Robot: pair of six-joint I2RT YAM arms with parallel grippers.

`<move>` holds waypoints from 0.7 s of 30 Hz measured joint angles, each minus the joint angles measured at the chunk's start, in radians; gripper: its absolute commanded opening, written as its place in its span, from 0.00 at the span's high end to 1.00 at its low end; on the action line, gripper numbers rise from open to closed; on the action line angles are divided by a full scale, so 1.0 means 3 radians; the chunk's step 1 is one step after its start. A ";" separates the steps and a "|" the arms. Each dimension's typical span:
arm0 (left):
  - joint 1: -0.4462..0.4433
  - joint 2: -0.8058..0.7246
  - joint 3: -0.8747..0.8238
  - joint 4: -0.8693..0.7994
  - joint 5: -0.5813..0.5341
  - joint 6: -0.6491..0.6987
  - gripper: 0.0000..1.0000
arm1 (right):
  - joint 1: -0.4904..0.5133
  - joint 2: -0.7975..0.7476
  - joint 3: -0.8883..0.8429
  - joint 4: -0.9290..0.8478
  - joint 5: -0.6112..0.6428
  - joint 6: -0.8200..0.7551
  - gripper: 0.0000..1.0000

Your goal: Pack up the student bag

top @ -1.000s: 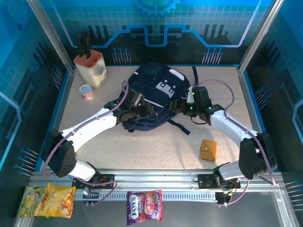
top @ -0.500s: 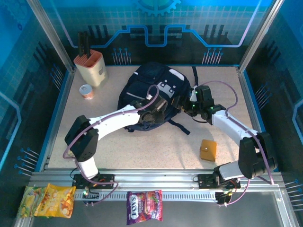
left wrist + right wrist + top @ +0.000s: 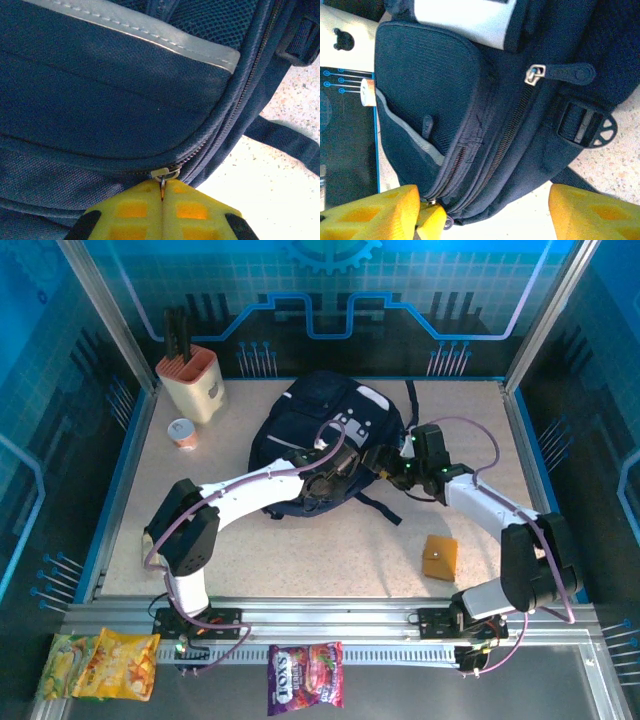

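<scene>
The navy student bag (image 3: 318, 430) lies on the bench (image 3: 300, 550), with its front pocket just ahead of the left fingers (image 3: 135, 210). These are pressed together, clamped on the metal zipper pull (image 3: 164, 176). The right fingers (image 3: 590, 210) stand apart, and the bag's zippered edge sits just beyond the gap between them.

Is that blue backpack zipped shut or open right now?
Shut, as far as shows: on the student bag the zipper teeth meet, and the left claw pinches the zipper pull.
</scene>
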 measured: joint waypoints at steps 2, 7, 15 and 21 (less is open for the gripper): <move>0.0000 -0.0001 -0.0001 0.0014 0.0013 0.0017 1.00 | -0.0001 0.0032 -0.0050 0.0084 -0.0052 0.0182 0.36; 0.0000 -0.0013 -0.0045 0.0141 0.0067 0.0056 1.00 | 0.0023 0.0116 -0.0116 0.0374 -0.0144 0.0655 0.39; 0.0000 -0.0067 -0.0083 0.0184 0.0088 0.0066 1.00 | 0.0187 0.0462 0.0095 0.0581 -0.0200 0.1122 0.56; 0.0001 -0.0100 -0.0116 0.0228 0.0088 0.0076 1.00 | 0.0276 0.0769 0.0381 0.0600 -0.0298 0.1183 0.64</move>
